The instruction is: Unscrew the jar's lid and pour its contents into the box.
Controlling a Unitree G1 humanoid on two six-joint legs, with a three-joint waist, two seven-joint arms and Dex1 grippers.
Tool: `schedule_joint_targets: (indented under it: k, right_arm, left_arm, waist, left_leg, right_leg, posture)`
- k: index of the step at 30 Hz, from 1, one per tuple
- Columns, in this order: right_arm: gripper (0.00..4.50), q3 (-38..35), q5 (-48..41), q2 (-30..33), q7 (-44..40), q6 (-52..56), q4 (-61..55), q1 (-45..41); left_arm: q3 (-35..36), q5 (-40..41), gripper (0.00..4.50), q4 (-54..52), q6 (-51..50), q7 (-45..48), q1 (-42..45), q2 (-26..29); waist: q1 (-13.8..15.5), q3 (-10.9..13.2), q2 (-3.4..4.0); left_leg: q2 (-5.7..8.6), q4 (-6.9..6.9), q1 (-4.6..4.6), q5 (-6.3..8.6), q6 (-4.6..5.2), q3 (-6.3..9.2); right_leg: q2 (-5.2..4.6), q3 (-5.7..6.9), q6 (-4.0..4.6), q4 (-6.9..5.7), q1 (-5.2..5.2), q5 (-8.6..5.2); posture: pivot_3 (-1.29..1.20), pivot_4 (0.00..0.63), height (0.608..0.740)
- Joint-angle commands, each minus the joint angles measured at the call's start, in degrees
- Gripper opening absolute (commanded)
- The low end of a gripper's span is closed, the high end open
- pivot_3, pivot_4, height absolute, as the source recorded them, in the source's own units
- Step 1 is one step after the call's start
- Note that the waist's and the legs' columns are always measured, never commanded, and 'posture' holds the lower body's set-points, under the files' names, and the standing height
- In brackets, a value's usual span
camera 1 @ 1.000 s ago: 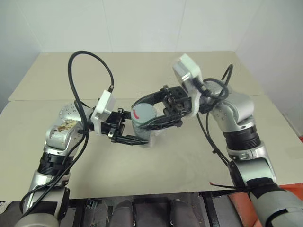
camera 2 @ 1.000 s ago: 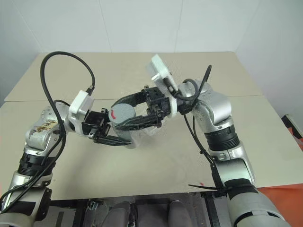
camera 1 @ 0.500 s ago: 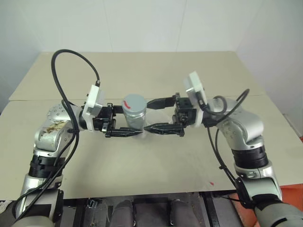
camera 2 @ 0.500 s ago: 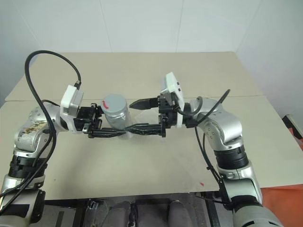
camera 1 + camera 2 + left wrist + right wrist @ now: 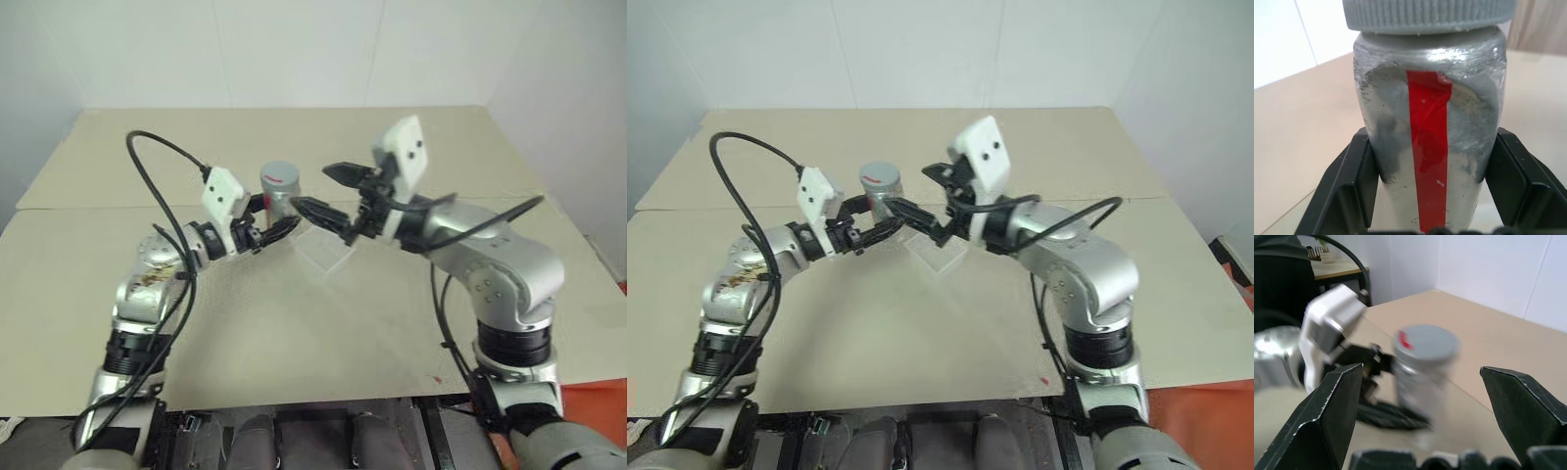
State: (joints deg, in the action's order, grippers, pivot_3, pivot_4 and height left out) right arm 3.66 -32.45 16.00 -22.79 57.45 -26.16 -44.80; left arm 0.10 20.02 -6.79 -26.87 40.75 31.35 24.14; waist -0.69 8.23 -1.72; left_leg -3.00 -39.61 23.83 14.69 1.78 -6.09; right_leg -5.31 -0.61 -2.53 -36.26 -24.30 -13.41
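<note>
My left gripper [image 5: 274,217] is shut on the lower body of the jar [image 5: 277,203], holding it upright above the table. The jar is silver-grey with a red stripe [image 5: 1429,161], and the ribbed grey lid [image 5: 1427,13] sits on top of it. Black fingers [image 5: 1354,188] press on both sides of it. My right gripper [image 5: 319,190] is open just right of the jar, pointing at the lid [image 5: 1426,340] without touching it. The clear box [image 5: 326,250] lies on the table, below the right gripper and beside the jar. The contents are hidden inside the jar.
The beige table [image 5: 323,323] has a seam running across it behind the arms and meets white walls at the back. Black cables loop over both forearms. Its front edge runs just before the robot.
The right gripper, earlier around the lid, opened, drew off to the right and has turned back toward the jar. The left arm carried the jar farther back, beside the box.
</note>
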Motion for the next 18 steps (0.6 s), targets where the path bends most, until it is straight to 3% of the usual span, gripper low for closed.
schedule_joint_targets:
  k: [1, 7, 18]
  right_arm:
    - [4.47, -0.1, 1.5, -1.9, 4.9, 1.5, -1.5, -2.3]
    - [4.47, 0.3, 4.1, -4.7, 9.3, 1.7, 1.3, -4.1]
    - [4.47, 1.1, 6.2, -6.2, 10.2, 1.3, 3.7, -4.6]
  left_arm:
    - [0.1, -0.6, 2.74, -3.8, -1.8, -4.5, 0.4, -1.5]
    - [-1.1, -0.5, 2.74, -6.3, -2.7, -6.5, -0.8, -3.0]
    - [-2.2, 0.1, 2.74, -8.8, -3.9, -7.0, -2.2, -3.0]
  waist:
    - [0.0, 0.0, 0.0]
    - [0.0, 0.0, 0.0]
    - [0.0, 0.0, 0.0]
  left_leg:
    - [0.0, 0.0, 0.0, 0.0, 0.0, 0.0]
    - [0.01, -0.01, 0.0, 0.0, 0.0, 0.0]
    - [0.01, 0.01, 0.0, 0.0, 0.0, 0.0]
  right_leg:
    - [0.0, 0.0, 0.0, 0.0, 0.0, 0.0]
    - [-0.02, 0.01, 0.0, 0.04, 0.01, 0.0]
    - [-0.02, 0.01, 0.0, 0.06, 0.01, 0.0]
  posture:
    - [0.0, 0.15, 0.74]
    - [0.0, 0.15, 0.74]
    - [0.0, 0.15, 0.74]
